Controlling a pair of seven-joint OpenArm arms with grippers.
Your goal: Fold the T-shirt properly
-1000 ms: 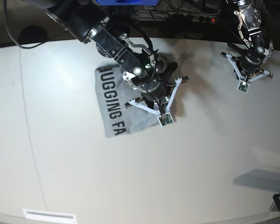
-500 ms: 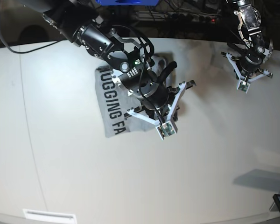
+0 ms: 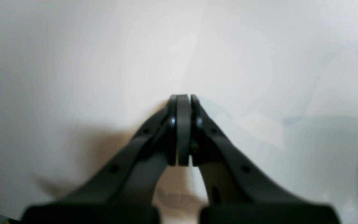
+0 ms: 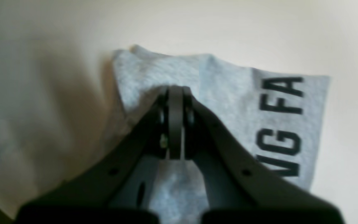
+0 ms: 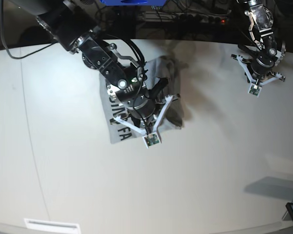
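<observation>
We are seeing the T-shirt point(image 5: 168, 117) lying folded into a compact grey block on the white table point(image 5: 210, 170), toward the far middle of it, mostly under the right arm point(image 5: 88, 41); black block letters are showing along its left edge in the base view, partly covered; in the right wrist view we are reading "FA" and "NG" point(image 4: 283, 118) on the T-shirt's right part, with a rumpled corner poking up at top left; the right gripper point(image 4: 175, 93) is hovering over the grey cloth with jaws pressed together, nothing pinched between them as far as we can tell; whether the tips are touching the fabric we cannot tell; the left gripper point(image 3: 182, 101) is sitting well apart over bare table at the far right corner, jaws closed, holding nothing.
</observation>
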